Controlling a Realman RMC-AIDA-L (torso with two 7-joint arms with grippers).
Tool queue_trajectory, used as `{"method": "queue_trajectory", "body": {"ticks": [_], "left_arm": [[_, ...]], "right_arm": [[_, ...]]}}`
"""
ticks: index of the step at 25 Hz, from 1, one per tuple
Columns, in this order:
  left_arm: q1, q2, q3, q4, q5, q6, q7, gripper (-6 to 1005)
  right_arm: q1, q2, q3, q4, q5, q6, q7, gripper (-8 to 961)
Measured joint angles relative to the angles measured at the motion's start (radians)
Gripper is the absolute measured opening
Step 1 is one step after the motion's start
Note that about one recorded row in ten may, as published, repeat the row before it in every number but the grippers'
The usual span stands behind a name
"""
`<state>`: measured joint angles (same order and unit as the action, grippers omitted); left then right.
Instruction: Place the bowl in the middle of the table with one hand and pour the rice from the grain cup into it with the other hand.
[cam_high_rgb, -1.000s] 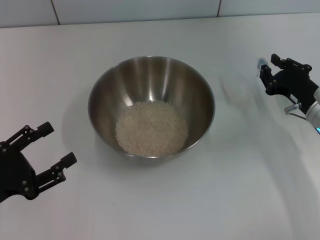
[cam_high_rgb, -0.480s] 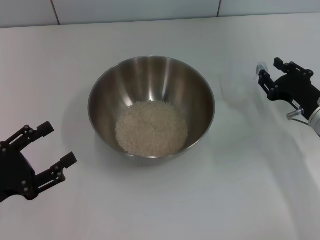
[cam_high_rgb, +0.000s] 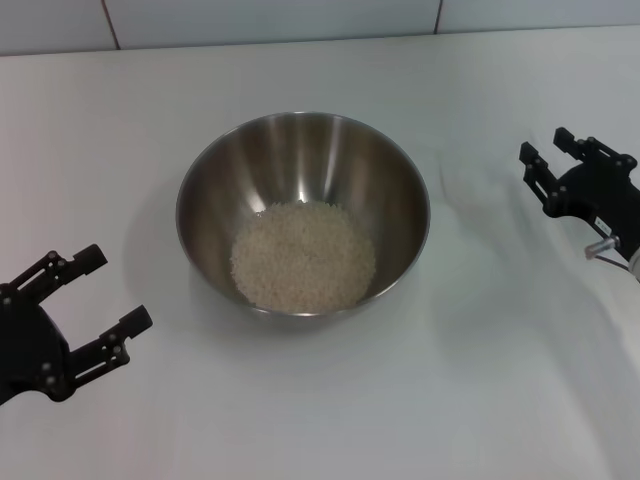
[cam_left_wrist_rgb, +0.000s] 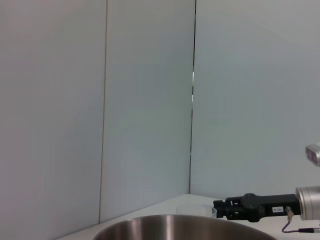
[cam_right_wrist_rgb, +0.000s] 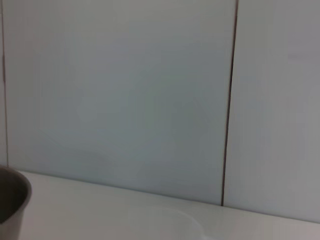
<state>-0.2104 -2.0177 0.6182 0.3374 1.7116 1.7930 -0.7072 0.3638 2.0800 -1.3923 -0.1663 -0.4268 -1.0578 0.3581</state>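
left gripper (cam_high_rgb: 95, 299) low at the near-left corner, fingers spread, holding nothing | bowl (cam_high_rgb: 303, 212) mid-table (cam_high_rgb: 320, 420), rice (cam_high_rgb: 303, 256) heaped inside | cup (cam_high_rgb: 470, 172) faint, just right of bowl | right gripper (cam_high_rgb: 556, 160) beside it, fingers apart, empty

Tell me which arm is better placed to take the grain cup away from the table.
Probably right. The right gripper is open, facing the grain cup, which stands just before it, right of the bowl. The left gripper is on the bowl's other side.
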Motion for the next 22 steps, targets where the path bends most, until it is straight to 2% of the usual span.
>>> {"method": "queue_trajectory", "body": {"ticks": [7,16,19,20,22], "left_arm": [[0.0,0.001,0.001,0.0,0.002,0.001,0.0,811],[0.005,0.002,0.007,0.0,0.002,0.002,0.0,811],[0.005,0.002,0.008,0.0,0.002,0.002,0.0,811],[0.005,0.002,0.008,0.0,0.002,0.003,0.0,811],[0.005,0.002,0.008,0.0,0.002,0.005,0.0,811]], "right_arm": [[-0.046,0.0,0.001,0.001,0.0,-0.086,0.013,453],[-0.069,-0.001,0.012,0.004,0.0,-0.14,0.029,452],[-0.069,-0.002,0.008,0.005,0.0,-0.187,0.054,452],[-0.071,-0.008,0.005,0.01,-0.01,-0.261,0.084,452],[-0.072,-0.013,0.005,0.016,-0.025,-0.305,0.103,452]]}}
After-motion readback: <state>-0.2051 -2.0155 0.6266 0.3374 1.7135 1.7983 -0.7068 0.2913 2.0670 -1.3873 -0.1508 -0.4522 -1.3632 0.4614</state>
